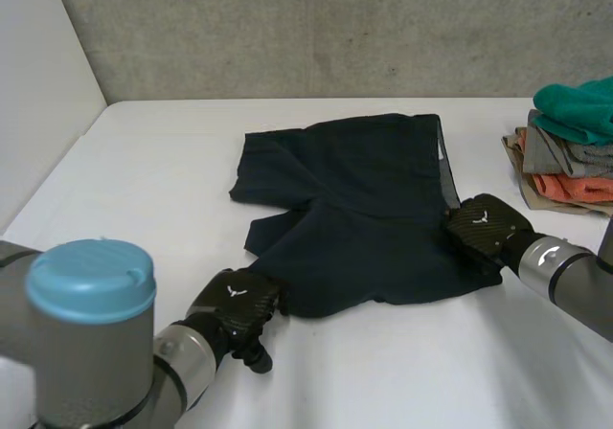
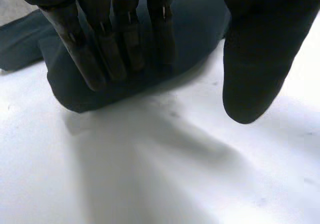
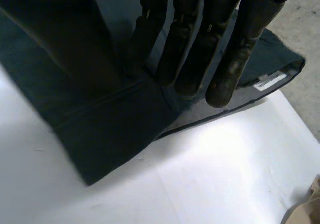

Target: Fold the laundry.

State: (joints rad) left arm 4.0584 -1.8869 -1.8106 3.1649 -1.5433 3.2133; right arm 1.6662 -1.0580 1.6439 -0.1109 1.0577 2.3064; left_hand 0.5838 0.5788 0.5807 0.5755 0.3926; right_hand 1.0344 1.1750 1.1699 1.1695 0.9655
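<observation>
Two edges of shorts [image 1: 364,190], under left fingers [image 2: 120,49], right fingers [image 3: 190,59]

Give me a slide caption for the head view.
Left hand and right hand at the near corners of dark shorts on a white table, folded clothes stacked nearby.

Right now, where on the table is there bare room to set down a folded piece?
Bare table lies left of the dark shorts up to the side wall, and in the near strip between the left hand and right hand. Crowded: the right side, where the right hand sits between shorts and the folded stack.
</observation>
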